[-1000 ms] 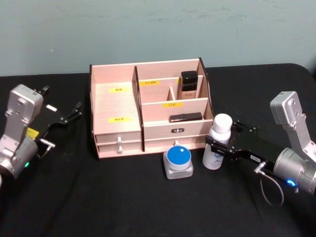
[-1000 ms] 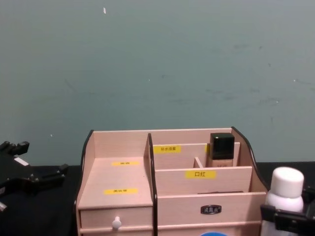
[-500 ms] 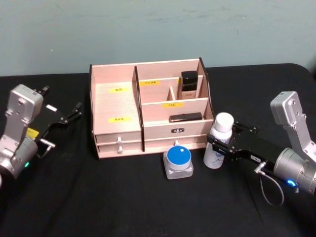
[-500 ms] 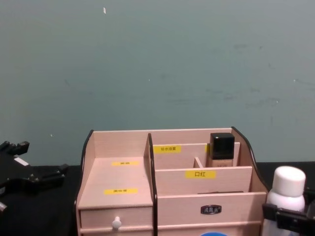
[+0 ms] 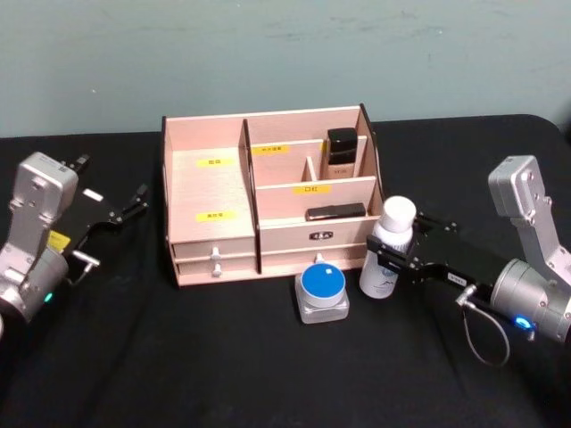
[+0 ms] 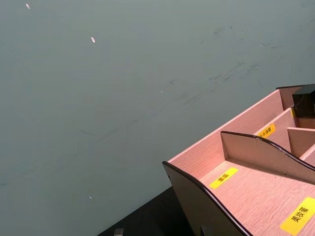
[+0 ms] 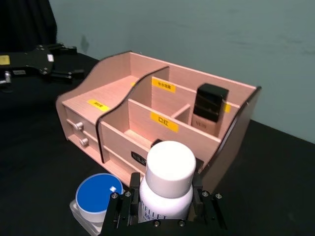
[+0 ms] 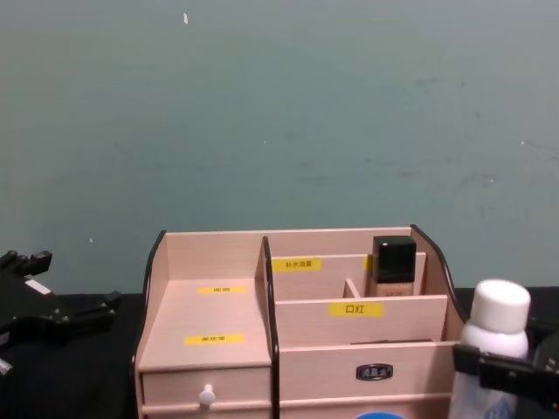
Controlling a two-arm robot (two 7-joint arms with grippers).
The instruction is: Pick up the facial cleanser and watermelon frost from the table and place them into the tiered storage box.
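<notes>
A white bottle with a white cap [image 5: 385, 250] [image 7: 170, 182] [image 8: 489, 349] stands upright at the front right corner of the tiered storage box [image 5: 214, 187] [image 7: 118, 93] [image 8: 210, 323] [image 6: 256, 182]. My right gripper [image 5: 388, 259] [image 7: 165, 206] [image 8: 489, 371] is shut on its body. Just left of it, in front of the box, a low square jar with a round blue lid [image 5: 322, 292] [image 7: 98, 196] sits on the table. I cannot tell which of the two is the facial cleanser and which the watermelon frost. My left gripper [image 5: 116, 227] [image 7: 54, 61] rests open, left of the box.
A dark-capped bottle [image 5: 341, 147] [image 7: 209, 110] stands in the box's back right compartment. A flat dark item [image 5: 335, 212] lies in the compartment in front of it. The black table [image 5: 223, 357] has free room in front. A teal wall rises behind.
My right gripper has carried the white bottle a little to the left, closer to the box's front right corner and the blue-lidded jar. The left arm has not moved.
</notes>
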